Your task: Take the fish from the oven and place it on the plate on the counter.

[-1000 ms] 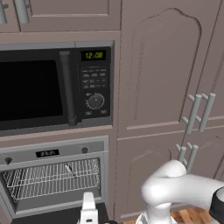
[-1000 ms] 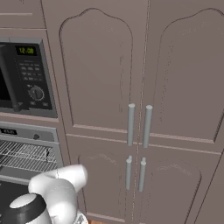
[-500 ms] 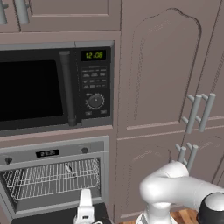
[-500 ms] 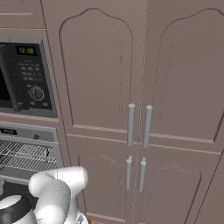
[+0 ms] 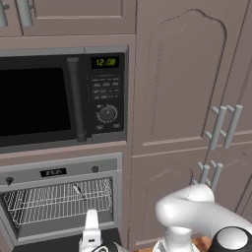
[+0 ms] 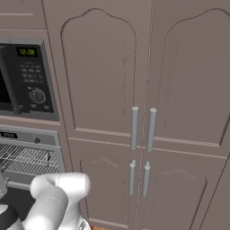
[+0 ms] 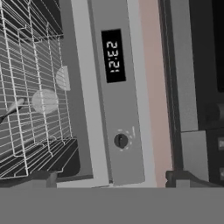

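The oven stands open below the microwave, its wire racks bare to view. On the upper rack lies the fish, small, dark and slender; it also shows in the right base view and at the left edge of the hand view. My gripper is open and empty, its two fingertips wide apart, facing the oven's control panel to the right of the fish. My white hand hovers low in front of the oven opening. The plate and the counter are out of view.
A black microwave with a green clock sits above the oven. Tall mauve cabinet doors with silver bar handles fill the wall to the right. The lowered dark oven door lies under my hand.
My hand and arm have drifted slightly to the left in front of the oven. The fish has not moved and the jaws stay open.
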Tool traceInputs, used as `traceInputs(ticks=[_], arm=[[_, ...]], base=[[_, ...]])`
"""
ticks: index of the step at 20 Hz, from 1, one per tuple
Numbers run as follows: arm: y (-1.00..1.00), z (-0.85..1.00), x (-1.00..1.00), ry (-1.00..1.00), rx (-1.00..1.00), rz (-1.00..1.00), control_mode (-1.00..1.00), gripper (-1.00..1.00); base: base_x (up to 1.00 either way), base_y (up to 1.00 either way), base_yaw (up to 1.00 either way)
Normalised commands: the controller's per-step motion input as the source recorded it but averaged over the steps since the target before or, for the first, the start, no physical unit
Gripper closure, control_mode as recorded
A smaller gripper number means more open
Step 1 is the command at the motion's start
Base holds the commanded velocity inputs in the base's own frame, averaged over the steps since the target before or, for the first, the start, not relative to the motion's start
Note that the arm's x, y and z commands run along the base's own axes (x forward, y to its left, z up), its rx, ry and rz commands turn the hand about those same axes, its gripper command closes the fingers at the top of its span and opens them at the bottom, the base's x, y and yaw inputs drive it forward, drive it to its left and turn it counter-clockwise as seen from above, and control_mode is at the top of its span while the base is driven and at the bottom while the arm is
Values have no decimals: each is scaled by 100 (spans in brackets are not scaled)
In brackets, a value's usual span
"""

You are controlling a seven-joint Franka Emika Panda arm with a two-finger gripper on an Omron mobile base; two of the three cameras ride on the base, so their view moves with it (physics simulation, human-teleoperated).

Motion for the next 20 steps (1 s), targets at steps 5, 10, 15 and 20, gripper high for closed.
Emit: traceInputs(ticks=[5, 10, 15, 20], arm=[[2, -11, 6, -5, -1, 0, -100, -100], [1, -3, 0, 0, 0, 0, -100, -100], [30, 0, 0, 0, 0, 0, -100, -100], [22, 0, 0, -3, 0, 0, -100, -100]], base=[[0, 0, 0], [0, 0, 0], [0, 0, 0], [0, 0, 0]])
